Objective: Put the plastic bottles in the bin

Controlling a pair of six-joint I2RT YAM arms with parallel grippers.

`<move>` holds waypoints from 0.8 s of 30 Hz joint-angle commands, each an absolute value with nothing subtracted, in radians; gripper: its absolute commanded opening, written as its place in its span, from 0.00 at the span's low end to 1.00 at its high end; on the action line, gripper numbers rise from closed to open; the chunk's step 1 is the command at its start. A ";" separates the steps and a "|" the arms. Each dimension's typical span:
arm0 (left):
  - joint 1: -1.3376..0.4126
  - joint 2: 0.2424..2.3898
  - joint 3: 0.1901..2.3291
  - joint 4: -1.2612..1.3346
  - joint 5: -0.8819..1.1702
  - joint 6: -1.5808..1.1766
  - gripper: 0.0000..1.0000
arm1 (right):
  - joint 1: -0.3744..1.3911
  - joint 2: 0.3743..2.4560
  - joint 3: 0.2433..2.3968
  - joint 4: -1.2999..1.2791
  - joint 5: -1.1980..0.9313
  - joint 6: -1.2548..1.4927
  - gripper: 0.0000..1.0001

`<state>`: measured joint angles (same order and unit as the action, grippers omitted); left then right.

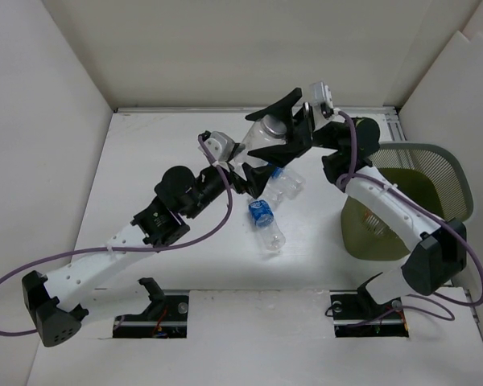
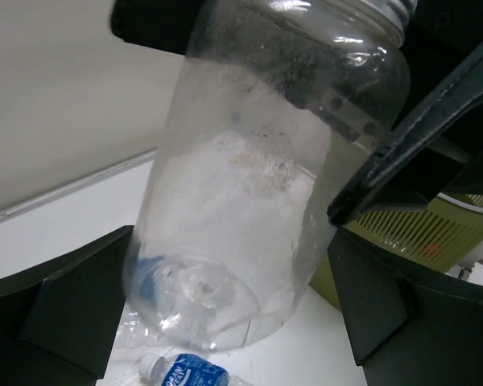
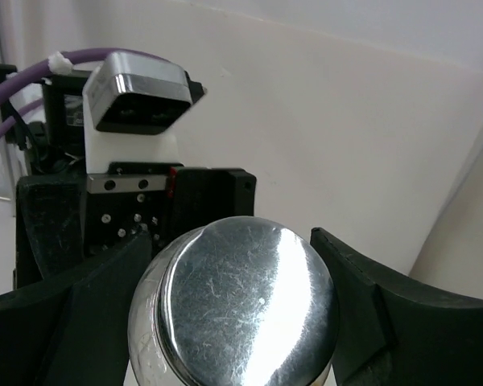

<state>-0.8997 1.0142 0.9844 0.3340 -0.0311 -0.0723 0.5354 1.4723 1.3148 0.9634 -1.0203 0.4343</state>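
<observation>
A wide clear jar-like bottle [image 1: 266, 133] with a silver metal lid [image 3: 245, 310] hangs above the table between both grippers. My right gripper [image 1: 287, 122] is closed round its lid end, a finger [image 3: 80, 297] on each side. My left gripper [image 1: 256, 161] stands open round the jar's base [image 2: 201, 297], its fingers [image 2: 72, 305] just off the plastic. Below lie a blue-labelled plastic bottle [image 1: 262, 213] and a clear crumpled one [image 1: 287, 185]. The olive bin [image 1: 459, 173] with its mesh wall stands at the right.
White walls close the table at the back and on both sides. In the left wrist view the bin's ribbed olive wall [image 2: 419, 233] shows just right of the jar, and the blue-labelled bottle [image 2: 189, 374] lies under it.
</observation>
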 commanded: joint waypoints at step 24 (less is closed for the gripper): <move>-0.812 1.410 1.338 -0.233 -0.364 -0.587 1.00 | -0.532 0.784 0.974 0.191 -0.928 0.146 0.22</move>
<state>-0.8474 1.3975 1.2678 -0.0498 -0.3111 -0.4477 -0.4992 0.8131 0.9691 0.3252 -0.9939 0.2207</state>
